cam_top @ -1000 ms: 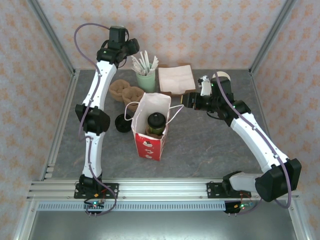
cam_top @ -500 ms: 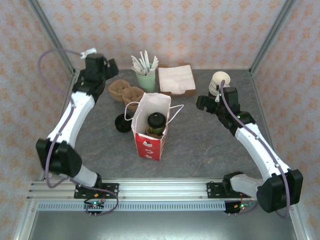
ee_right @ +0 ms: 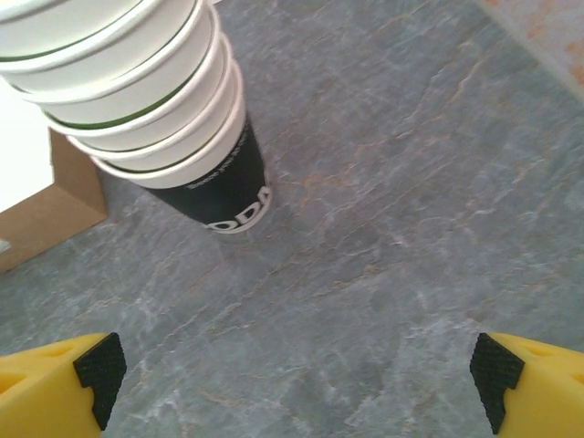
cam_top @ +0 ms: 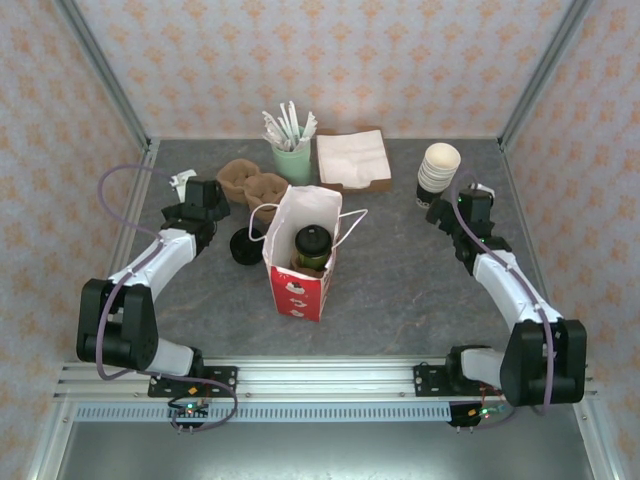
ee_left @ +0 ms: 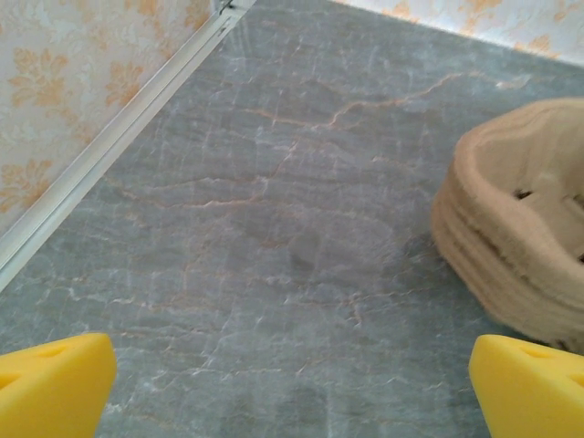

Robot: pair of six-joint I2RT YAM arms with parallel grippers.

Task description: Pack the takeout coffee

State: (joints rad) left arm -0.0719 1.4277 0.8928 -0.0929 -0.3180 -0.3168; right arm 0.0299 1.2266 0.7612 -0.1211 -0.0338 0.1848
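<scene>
The coffee (cam_top: 312, 243) stands upright inside the open red-and-white bag (cam_top: 298, 290) at mid-frame on the tabletop (cam_top: 400, 290), lying right of the left pincer (ee_left: 292, 391) and left of the right pincer (ee_right: 292, 383), both spread apart and empty, the left seemingly slightly nearer.

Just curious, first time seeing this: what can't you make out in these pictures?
Top view: the bag wall hides the lower side of the coffee cup.
Right wrist view: the top edge cuts off the cup stack.
Left wrist view: the right edge cuts off the pulp tray.
</scene>
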